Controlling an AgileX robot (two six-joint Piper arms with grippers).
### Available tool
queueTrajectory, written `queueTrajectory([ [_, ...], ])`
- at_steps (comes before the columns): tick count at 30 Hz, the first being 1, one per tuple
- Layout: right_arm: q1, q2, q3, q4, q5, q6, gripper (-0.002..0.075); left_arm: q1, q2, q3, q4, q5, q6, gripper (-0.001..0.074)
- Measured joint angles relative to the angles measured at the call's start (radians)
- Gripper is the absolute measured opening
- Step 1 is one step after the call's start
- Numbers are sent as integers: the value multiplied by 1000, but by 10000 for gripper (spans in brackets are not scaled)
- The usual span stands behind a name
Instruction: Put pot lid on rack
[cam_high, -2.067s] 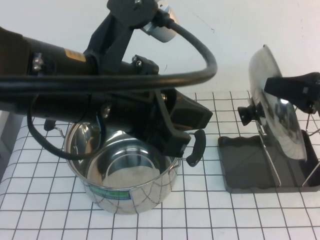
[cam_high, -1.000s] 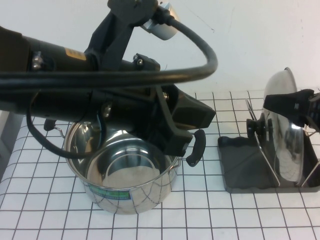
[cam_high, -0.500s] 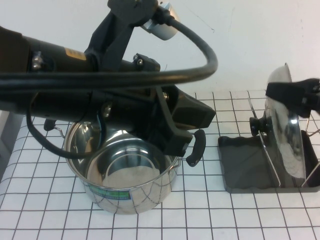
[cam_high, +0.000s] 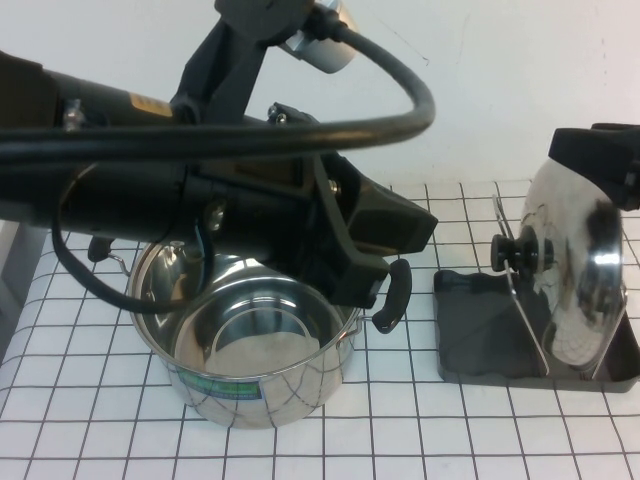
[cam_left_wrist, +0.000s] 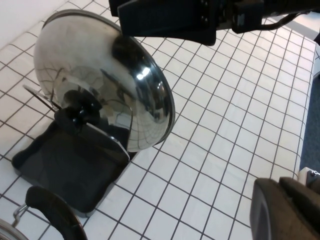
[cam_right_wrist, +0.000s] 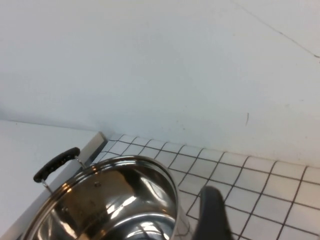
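The shiny domed pot lid (cam_high: 578, 280) stands on edge in the rack, its black knob (cam_high: 526, 252) facing the pot. It leans between the wire prongs (cam_high: 520, 300) of the dark grey tray (cam_high: 480, 340). My right gripper (cam_high: 600, 150) hovers just above the lid's top rim, open and holding nothing. The left wrist view shows the lid (cam_left_wrist: 100, 70), the tray (cam_left_wrist: 70, 165) and the right gripper (cam_left_wrist: 170, 20) above them. My left gripper (cam_high: 360, 275) hangs over the pot's right handle, shut and empty, its fingers (cam_left_wrist: 280, 205) together.
The steel pot (cam_high: 250, 350) with black side handles stands open at front left, under my left arm; it also shows in the right wrist view (cam_right_wrist: 110, 200). The gridded white table cover (cam_high: 420, 440) runs to a white wall behind.
The lid came down a little further into the prongs. My right gripper let go of it and rose above its rim. The left arm barely moved.
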Motion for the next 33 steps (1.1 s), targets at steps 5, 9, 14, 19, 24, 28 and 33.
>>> queueTrajectory([
  [5,0,-15,-42,0,44,-4,405,0,0,0,0,-20,2,-1],
  [9,0,-67,-91,-45,118,-4,203,0,-10,0,16,-88,4,-1],
  [14,0,-165,-170,-371,202,121,27,0,-79,0,215,-161,-119,-1],
  [19,0,-247,-256,-945,258,444,8,0,-150,0,710,-75,-475,-1],
  [24,0,-325,-302,-1457,280,768,6,0,-225,7,1059,56,-740,-1],
  [28,0,-404,-273,-1707,268,953,5,2,-369,73,1161,44,-862,-1],
  [33,0,-589,-80,-1759,128,1034,4,2,-587,250,1179,-84,-972,-1],
])
